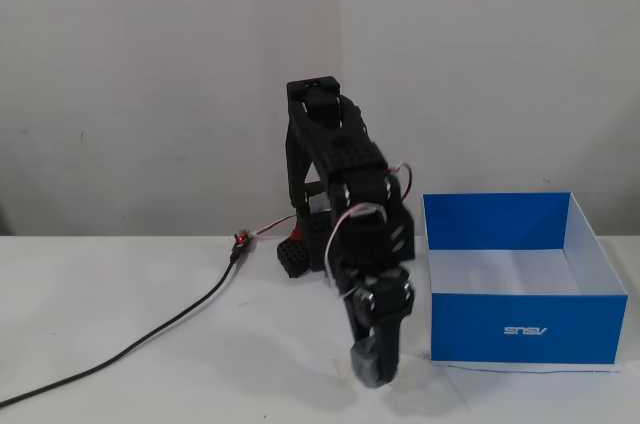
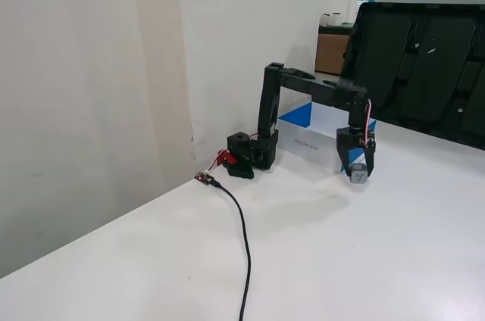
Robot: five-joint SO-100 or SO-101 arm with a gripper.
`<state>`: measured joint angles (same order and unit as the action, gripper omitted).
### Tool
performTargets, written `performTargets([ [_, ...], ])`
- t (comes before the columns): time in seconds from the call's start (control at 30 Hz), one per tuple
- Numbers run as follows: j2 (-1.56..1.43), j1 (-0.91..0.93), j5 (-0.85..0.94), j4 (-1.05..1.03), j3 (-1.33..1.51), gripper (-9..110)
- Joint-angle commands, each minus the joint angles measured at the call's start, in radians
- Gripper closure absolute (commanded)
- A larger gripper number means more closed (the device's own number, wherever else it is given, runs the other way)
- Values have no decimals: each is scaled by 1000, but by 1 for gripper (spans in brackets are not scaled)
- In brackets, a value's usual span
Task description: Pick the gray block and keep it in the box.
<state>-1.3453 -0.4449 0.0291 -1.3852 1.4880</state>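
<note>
Black plastic two-finger gripper (image 1: pixel 372 369) pointing straight down, clamped on small gray plastic cube with bevelled corners (image 2: pixel 358 176); dark recess visible on cube face in a fixed view. Cube pinched between fingertips, low over white tabletop (image 2: pixel 318 260); contact with table vs. just clear of it not resolvable. Vertical approach makes sense: top-down pinch keeps finger faces flat on opposite cube sides, judged a stable grip for a lift.

Relative to large blue cardboard box (image 1: pixel 520 329): gripper and cube just beside its front-left corner in a fixed view, outside the walls, not above the rim. Arm links (image 1: pixel 345 159) folded up and over from black base (image 2: pixel 246 156), which sits back from the box near the wall. Looks like grasp stage done or near done; lift and carry over the box wall judged still to come. Needs enough height to clear the near wall before release.

Box open-topped, white interior, white logo on front wall. Visible part of inside shows nothing in it; floor behind front wall hidden from this angle. In another fixed view box mostly blocked by arm.

Black cable (image 2: pixel 241 238) running from base area away from the box, across table, well apart from the gripper.
</note>
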Motion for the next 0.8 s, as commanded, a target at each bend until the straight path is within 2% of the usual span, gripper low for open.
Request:
performTargets([
  [0.0, -98, -67, -25, -120, -253, 93],
  [0.13, -112, -160, -52, -224, -416, 93],
  [0.23, -161, -244, -63, -244, -437, 93],
  [0.57, -400, -598, -115, -241, -221, 93],
  [0.77, -422, -767, -172, -206, -107, 92],
])
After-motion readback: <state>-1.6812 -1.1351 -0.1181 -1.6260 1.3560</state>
